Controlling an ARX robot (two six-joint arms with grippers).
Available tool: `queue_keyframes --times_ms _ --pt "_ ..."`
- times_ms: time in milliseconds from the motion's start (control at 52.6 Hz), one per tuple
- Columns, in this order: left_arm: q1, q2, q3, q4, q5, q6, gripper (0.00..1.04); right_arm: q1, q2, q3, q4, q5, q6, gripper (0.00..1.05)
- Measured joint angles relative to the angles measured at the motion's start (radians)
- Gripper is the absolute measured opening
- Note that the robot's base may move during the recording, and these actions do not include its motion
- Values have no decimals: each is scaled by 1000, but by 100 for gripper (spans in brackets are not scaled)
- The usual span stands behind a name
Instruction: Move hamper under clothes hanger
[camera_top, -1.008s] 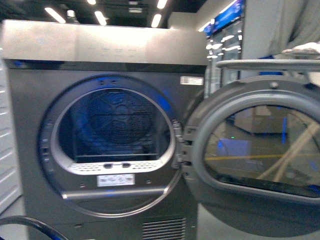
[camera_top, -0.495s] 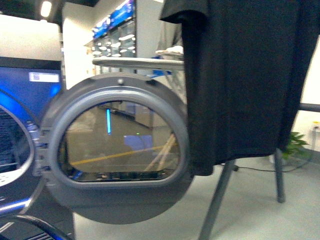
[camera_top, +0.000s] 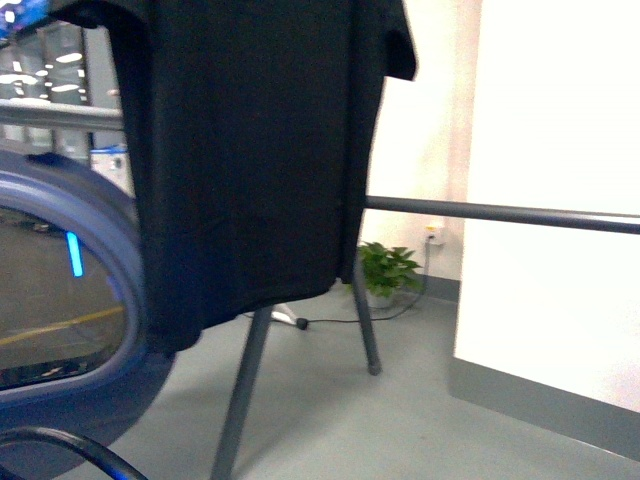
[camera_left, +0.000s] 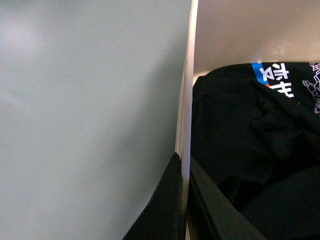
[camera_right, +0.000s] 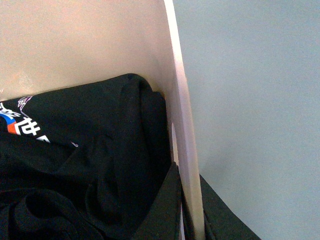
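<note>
Now, we grip beige plastic rectangular hamper (camera_left: 240, 30): left gripper (camera_left: 183, 175), right gripper (camera_right: 188, 175) each clamped on its thin wall. Ahead, tall dark grey metal drying rack (camera_top: 500, 213); hamper likely short of it. Risk: wall slips, hamper clips rack leg (camera_top: 240, 395).

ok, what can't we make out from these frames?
Wrist views: only one wall of the hamper shows per view, with the left gripper and right gripper clamped on it; the rest is cut off by edges.
Front view: hamper not in frame, so its position relative to the clothes hanger is unknown.
Front view: hanger's top cut off; black T-shirt hides upper bars.
</note>
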Motion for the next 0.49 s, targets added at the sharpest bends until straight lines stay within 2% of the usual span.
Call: queue_keyframes --times_ms 495 --pt "0 -2 1 0 -3 0 4 0 0 -1 0 -2 0 3"
